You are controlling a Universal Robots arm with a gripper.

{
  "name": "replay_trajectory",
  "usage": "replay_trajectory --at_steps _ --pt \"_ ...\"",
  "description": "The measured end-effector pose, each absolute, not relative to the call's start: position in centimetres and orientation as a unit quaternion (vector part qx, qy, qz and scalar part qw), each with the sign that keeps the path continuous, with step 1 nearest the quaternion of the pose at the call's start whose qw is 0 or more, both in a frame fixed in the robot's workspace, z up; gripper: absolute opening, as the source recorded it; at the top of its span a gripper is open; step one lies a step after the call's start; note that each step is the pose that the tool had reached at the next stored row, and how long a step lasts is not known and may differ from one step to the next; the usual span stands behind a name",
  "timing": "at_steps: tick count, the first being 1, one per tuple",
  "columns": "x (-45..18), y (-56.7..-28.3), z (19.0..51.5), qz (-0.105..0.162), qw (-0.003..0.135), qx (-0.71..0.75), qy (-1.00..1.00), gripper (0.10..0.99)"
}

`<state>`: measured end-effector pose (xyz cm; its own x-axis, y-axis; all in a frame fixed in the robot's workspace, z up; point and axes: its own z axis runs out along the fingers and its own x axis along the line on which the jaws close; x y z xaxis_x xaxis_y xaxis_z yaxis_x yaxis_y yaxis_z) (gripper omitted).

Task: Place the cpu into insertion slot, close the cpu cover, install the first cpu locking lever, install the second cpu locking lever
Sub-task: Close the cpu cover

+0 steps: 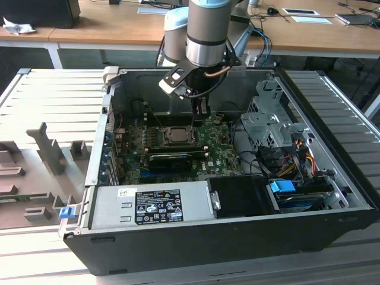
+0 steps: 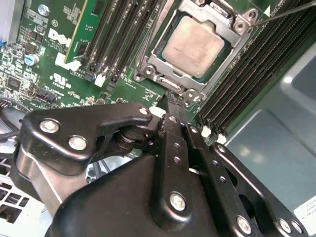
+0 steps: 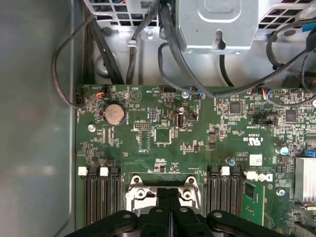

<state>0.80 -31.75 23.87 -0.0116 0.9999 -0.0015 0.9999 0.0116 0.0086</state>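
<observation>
1. Wooden desks run across the top of the exterior view. Below them, a slatted grey surface point(image 1: 53, 89) carries an open computer case point(image 1: 225, 249), with grey fixture blocks point(image 1: 47, 151) at the frame's left.
2. At lower left inside the case lies the power supply point(image 1: 148, 205), and above it is the green motherboard point(image 1: 222, 159).
3. Left of the board's centre, the cpu point(image 1: 176, 135) lies flat in the insertion slot point(image 2: 173, 83) with its silver face up. In the second wrist view the chip sits at upper centre point(image 2: 193, 45). Placement looks done.
4. The cpu cover point(image 2: 159, 60) lies down around the chip, its window framing the metal face, so I judge the closing step done too.
5. Just right of the socket in the exterior view, the gripper point(image 1: 200, 116) hangs from the arm. Its jaws are pressed together with nothing between them. In the second wrist view the tips point(image 2: 170, 98) sit just beside the socket's near edge, though I cannot tell whether they touch it.
6. At upper right of the second wrist view, a thin metal rod point(image 2: 291, 11) slants away from the socket corner. It is likely a locking lever, and it looks unlatched, so the lever steps appear to remain.
7. At the exterior view's far right stands the drive cage point(image 1: 267, 122).
</observation>
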Motion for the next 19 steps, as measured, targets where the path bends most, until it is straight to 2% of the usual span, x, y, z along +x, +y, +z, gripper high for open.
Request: replay_trajectory --at_steps 19 --pt "-1.5 -32.0 22.6 0.007 0.005 0.687 0.727 0.106"
